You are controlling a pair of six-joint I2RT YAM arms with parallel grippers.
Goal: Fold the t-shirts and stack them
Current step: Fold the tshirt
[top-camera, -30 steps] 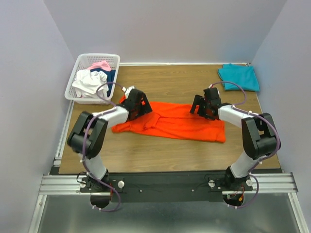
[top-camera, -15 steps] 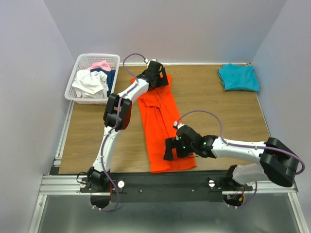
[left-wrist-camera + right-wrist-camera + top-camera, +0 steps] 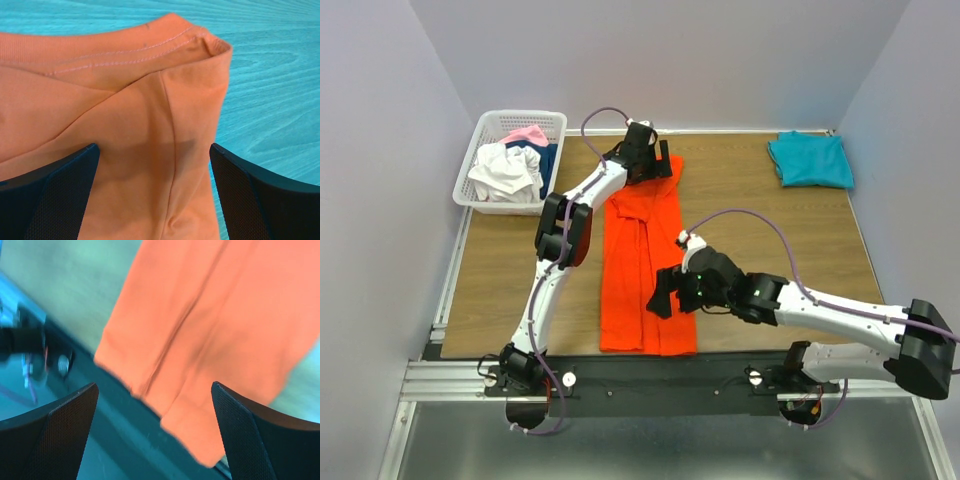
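**Orange shirt lies lengthwise, one arm at each end**

The orange shirt (image 3: 640,270) lies as a long strip on the bench (image 3: 770,230), its long axis running from the near edge toward the far side. Your left fingers (image 3: 650,162) are at the far end, spread apart over the stitched hem and gripping nothing. Your right fingers (image 3: 665,298), also spread, hang over the near half, so that arm is closer to the near end. The folded teal shirt (image 3: 810,160) lies well apart in the far right corner.
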